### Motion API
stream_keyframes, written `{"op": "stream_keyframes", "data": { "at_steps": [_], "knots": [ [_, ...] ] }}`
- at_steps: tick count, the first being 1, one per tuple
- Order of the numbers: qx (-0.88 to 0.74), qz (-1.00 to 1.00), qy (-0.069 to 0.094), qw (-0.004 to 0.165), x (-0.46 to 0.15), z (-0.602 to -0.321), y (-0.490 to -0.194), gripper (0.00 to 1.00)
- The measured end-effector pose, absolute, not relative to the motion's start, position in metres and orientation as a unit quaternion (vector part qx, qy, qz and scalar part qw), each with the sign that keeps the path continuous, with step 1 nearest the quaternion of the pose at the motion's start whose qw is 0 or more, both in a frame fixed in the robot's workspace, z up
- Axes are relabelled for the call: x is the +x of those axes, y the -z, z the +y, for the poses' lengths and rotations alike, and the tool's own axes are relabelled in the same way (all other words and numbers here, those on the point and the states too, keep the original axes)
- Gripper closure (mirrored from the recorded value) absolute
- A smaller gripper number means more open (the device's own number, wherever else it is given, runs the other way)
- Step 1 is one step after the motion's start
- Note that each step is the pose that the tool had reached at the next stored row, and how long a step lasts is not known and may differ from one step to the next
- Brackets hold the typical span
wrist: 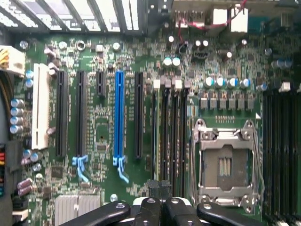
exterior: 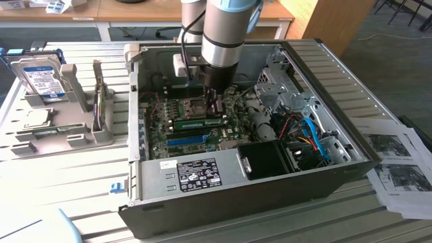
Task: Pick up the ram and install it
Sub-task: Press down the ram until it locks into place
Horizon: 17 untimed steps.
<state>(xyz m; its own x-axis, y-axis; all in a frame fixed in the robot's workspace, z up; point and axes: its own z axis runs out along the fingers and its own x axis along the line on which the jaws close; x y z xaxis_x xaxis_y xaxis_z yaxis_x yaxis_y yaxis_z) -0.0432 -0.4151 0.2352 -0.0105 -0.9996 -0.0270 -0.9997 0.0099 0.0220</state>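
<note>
i have the pincer (exterior: 216, 109) down inside the open computer case (exterior: 337, 101), its fingers (wrist: 162, 207) pinched fully together, with a ram stick (exterior: 200, 123) lying in the slots on the side toward the blue slot; i judge the pincer is empty, not carrying it. from the wrist camera the memory slots (wrist: 169, 122) run straight out ahead of the fingers, the empty cpu socket (wrist: 225, 162) just beside them and the blue slot (wrist: 118, 117) on the other side.
</note>
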Motion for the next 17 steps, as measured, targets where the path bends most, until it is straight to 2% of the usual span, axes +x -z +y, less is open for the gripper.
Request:
{"op": "stream_keyframes", "data": {
  "at_steps": [17],
  "knots": [
    [-0.703,0.711,-0.017,0.002,-0.084,-0.415,-0.235,0.91]
  ]
}}
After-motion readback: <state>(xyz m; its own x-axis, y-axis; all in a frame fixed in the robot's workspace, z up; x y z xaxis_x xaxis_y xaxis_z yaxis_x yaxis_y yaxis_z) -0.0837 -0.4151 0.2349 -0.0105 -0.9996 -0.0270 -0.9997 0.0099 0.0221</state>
